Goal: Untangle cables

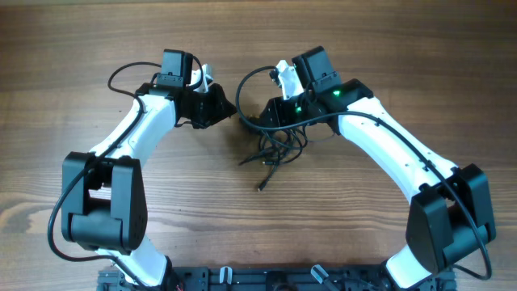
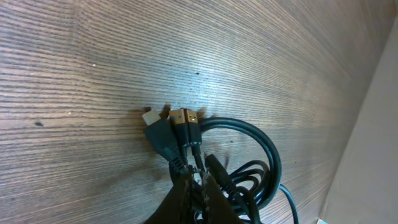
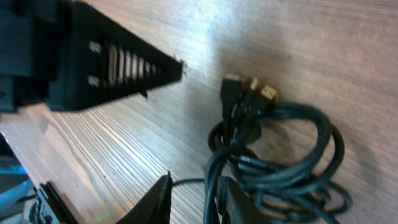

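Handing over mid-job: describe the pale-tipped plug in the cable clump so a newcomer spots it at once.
Near the middle of the wooden table lies a clump of black cables. In the left wrist view three plugs poke out of it side by side. The pale-tipped plug is the leftmost, with the thickest body; the two gold-tipped plugs sit beside it.

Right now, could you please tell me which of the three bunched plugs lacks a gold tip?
The leftmost plug in the left wrist view: its tip is whitish, while its two neighbours show gold.
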{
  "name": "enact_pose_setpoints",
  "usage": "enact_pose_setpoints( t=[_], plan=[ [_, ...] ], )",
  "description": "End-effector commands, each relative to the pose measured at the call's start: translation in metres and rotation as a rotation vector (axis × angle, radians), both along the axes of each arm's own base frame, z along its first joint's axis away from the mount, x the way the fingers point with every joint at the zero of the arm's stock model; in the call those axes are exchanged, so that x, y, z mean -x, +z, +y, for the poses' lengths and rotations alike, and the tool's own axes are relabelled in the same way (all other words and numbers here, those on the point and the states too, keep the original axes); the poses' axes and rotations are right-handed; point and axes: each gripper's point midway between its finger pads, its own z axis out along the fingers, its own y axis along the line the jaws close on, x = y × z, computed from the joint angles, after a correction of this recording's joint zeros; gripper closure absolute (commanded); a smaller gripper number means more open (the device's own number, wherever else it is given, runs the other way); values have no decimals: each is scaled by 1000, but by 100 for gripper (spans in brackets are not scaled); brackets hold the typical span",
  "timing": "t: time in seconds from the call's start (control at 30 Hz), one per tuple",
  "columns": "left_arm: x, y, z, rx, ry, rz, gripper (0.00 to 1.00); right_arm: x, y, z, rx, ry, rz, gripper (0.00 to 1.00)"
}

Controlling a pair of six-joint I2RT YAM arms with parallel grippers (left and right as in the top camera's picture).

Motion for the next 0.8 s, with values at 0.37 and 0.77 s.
enact_pose_setpoints(
  t=[0.37,0.77],
  plan=[
    [-5,-1,4,-12,5,-9,90,25,0,5,-5,17,112,71],
    [-3,-2,4,-13,5,2,90,7,-27,-9,114,-50,73,72]
  ],
)
